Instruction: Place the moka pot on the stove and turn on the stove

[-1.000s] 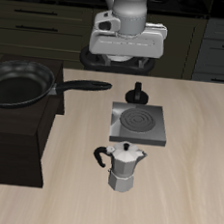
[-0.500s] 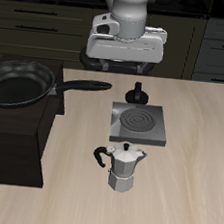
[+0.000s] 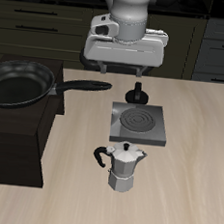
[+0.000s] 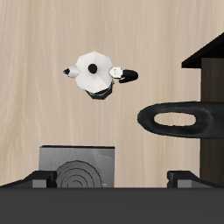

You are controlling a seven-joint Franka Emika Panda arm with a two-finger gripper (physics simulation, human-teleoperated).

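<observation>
The silver faceted moka pot (image 3: 125, 167) stands upright on the wooden table, nearer the front edge than the stove, with its black handle to the side. It also shows in the wrist view (image 4: 94, 74). The grey stove (image 3: 137, 123) with its spiral coil lies just behind the pot, and its black knob (image 3: 137, 92) is at its far edge. The stove also shows in the wrist view (image 4: 79, 166). My gripper (image 3: 122, 70) hangs high above the table's back edge, behind the stove, open and empty. Its fingertips (image 4: 39, 179) stand wide apart.
A black frying pan (image 3: 20, 83) rests on a large black cabinet (image 3: 14, 143) beside the stove, its handle (image 4: 175, 120) reaching toward the stove. Dark drawers line the wall behind the table.
My gripper has come down a little and shifted slightly toward the table. The pot, stove and pan have not moved.
</observation>
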